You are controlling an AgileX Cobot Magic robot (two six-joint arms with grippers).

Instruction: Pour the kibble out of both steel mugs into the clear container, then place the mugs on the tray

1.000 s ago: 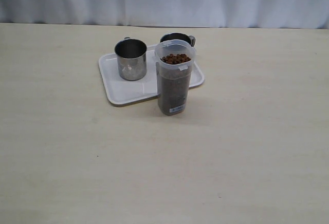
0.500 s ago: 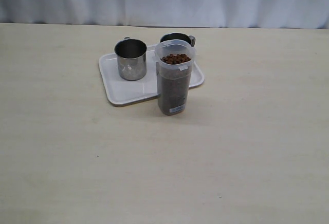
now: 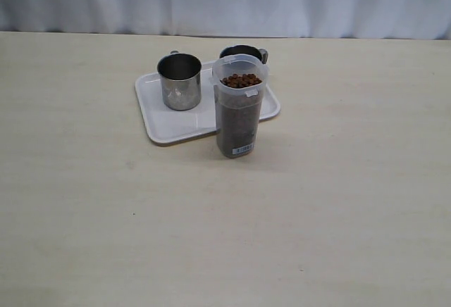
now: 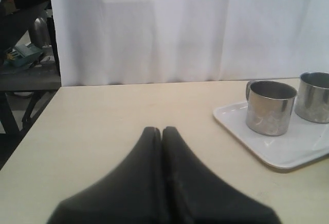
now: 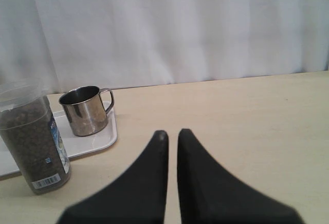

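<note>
Kibble [image 3: 241, 80] fills one clear container [image 3: 238, 120]; two steel mugs [image 3: 179, 82] on one tray [image 3: 165, 120].

tray [image 3: 159, 113] white; mugs [image 3: 179, 82] silver; kibble [image 3: 241, 80] reddish-brown; table [image 3: 331, 201] beige

Bare table [image 3: 338, 201] is lying open on every side of the central cluster, giving a gripper wide room to pass. The only things standing in the way are the white tray [image 3: 158, 113], the two steel mugs [image 3: 179, 82] [image 3: 243, 53] sitting upright on it with a gap between them, and the tall clear container [image 3: 239, 106] standing at the tray's near edge, partly blocking the right-hand mug from the front. A white curtain [image 3: 225, 1] is closing off the far side.
</note>
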